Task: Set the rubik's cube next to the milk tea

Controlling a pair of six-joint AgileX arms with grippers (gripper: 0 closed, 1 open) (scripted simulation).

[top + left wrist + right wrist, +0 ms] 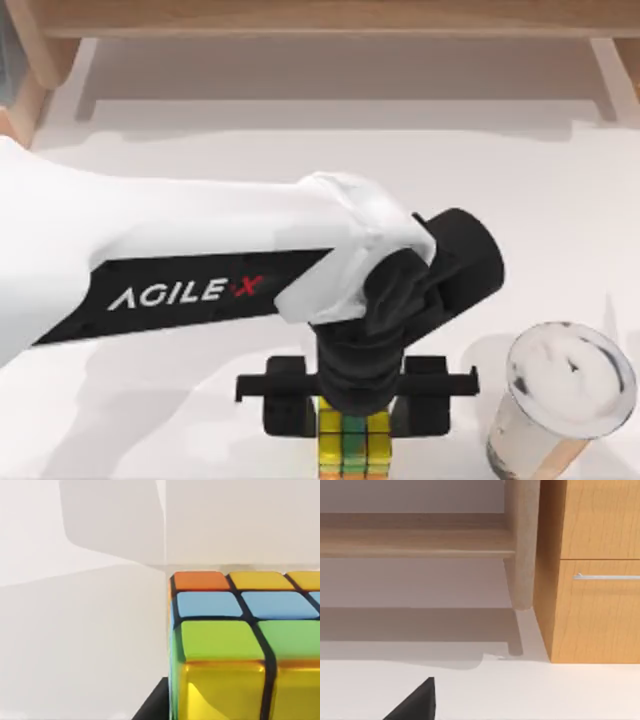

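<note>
**Cube in the left gripper, cup to its right**

I had the left gripper (352, 405) low at the table's (150, 420) near edge, its fingers clasped on either side of the rubik's cube (353, 445). The milk tea (562, 400) stood apart to the right. Next, I judged, came a carry rightward, stopping just short of the cup.

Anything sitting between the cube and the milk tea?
Nothing: the top view shows bare table between the cube and the milk tea.
</note>
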